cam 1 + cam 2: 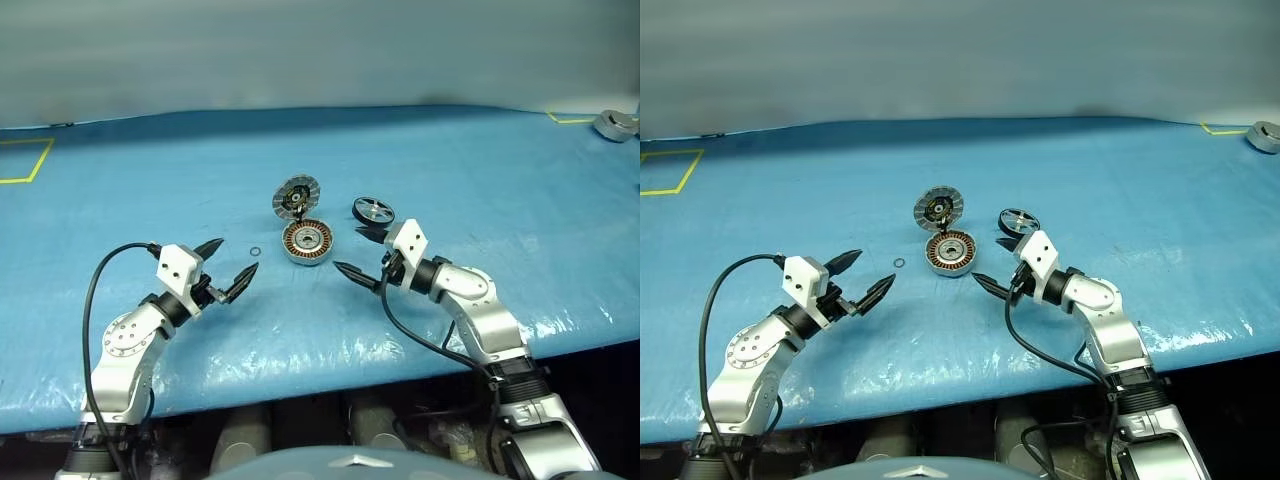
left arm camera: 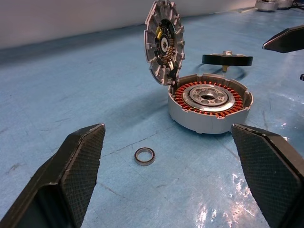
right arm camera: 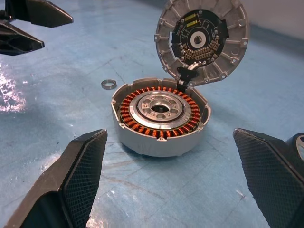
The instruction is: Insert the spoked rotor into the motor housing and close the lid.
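Observation:
The motor housing, a silver cup with copper windings, sits mid-table. Its ribbed lid stands upright, hinged open at the housing's far edge. The spoked rotor, black-rimmed, lies flat on the blue table just right of the housing. My left gripper hovers open to the left of the housing, pointing toward it, with nothing between its fingers. My right gripper is open on the housing's right, close in front of the rotor, also empty. In the right wrist view the housing lies centred ahead of the fingers.
A small metal ring lies on the blue table cover between my left gripper and the housing. Yellow tape marks sit at the far left and a grey part at the far right. The table's front edge runs below both arms.

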Robot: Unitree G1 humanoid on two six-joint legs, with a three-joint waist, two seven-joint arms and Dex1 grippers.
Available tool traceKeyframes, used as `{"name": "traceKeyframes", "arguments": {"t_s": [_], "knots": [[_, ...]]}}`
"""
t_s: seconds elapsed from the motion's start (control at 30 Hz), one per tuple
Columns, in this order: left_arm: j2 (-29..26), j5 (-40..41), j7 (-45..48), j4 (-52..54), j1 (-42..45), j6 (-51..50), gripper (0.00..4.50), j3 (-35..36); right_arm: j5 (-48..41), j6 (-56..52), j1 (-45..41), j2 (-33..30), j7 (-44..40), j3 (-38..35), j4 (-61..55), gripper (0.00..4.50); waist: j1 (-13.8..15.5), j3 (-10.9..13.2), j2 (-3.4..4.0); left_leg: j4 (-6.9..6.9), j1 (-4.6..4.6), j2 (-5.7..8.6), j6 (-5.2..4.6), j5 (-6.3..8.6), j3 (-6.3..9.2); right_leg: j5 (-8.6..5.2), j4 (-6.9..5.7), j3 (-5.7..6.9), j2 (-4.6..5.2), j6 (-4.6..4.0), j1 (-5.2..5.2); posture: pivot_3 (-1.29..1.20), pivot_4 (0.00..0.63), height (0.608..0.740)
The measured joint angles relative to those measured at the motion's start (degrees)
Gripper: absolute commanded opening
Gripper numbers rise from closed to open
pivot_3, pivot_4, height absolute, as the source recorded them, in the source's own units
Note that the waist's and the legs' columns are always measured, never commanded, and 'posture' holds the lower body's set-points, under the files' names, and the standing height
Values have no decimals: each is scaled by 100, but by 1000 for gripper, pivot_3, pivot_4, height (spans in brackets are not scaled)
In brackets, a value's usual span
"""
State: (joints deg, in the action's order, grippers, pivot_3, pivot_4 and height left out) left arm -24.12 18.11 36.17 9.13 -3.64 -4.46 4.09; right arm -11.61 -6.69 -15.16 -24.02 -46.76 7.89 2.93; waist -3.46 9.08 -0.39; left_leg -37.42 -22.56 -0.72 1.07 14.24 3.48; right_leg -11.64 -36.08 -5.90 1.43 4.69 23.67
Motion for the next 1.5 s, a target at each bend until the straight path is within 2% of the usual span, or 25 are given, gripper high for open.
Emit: {"name": "traceKeyframes", "arguments": {"t_s": [0.27,0.43,0.63,0.8,1.0,1.47,1.5], "knots": [[84,-162,-25,-111,67,37,4500,-24,861,175,-515,-611,-546,742,120,4472,-7,1,2,-7,0,1,0,0,-3,-2,-1,0,1,3,-1,0,150,740],[159,-192,-28,-233,110,53,4500,-94,1605,569,-1740,-988,-1305,1408,430,4472,-29,4,2,-17,1,-3,0,0,-6,0,-2,1,-1,3,-1,0,150,740],[215,-231,-109,-236,151,110,4500,-155,2378,1221,-3077,-763,-1941,2187,1374,4472,-12,4,1,-15,-2,-3,0,0,-2,28,-1,6,1,-3,1,0,150,740],[264,-238,-207,-223,-35,133,4500,-171,2970,1716,-3824,-333,-2000,2628,2585,4472,-14,4,2,-10,-3,-3,0,1,-2,29,-1,8,3,-6,5,0,150,740],[270,-239,-315,-204,-194,144,4500,-164,3245,2187,-4116,-9,-1955,2771,3493,4472,-11,5,3,-7,-3,-3,0,1,1,28,-1,10,4,-8,5,0,150,740],[272,-247,-418,-201,-218,150,4500,-174,3406,2381,-4143,291,-2000,2774,3742,4472,-35,6,5,-7,0,-3,0,0,2,27,-6,11,3,-9,4,0,150,740],[271,-256,-429,-201,-207,150,4500,-179,3418,2378,-4175,336,-2000,2774,3829,4297,-41,6,5,-7,2,-3,0,0,2,27,-7,11,3,-10,4,0,150,740]]}}
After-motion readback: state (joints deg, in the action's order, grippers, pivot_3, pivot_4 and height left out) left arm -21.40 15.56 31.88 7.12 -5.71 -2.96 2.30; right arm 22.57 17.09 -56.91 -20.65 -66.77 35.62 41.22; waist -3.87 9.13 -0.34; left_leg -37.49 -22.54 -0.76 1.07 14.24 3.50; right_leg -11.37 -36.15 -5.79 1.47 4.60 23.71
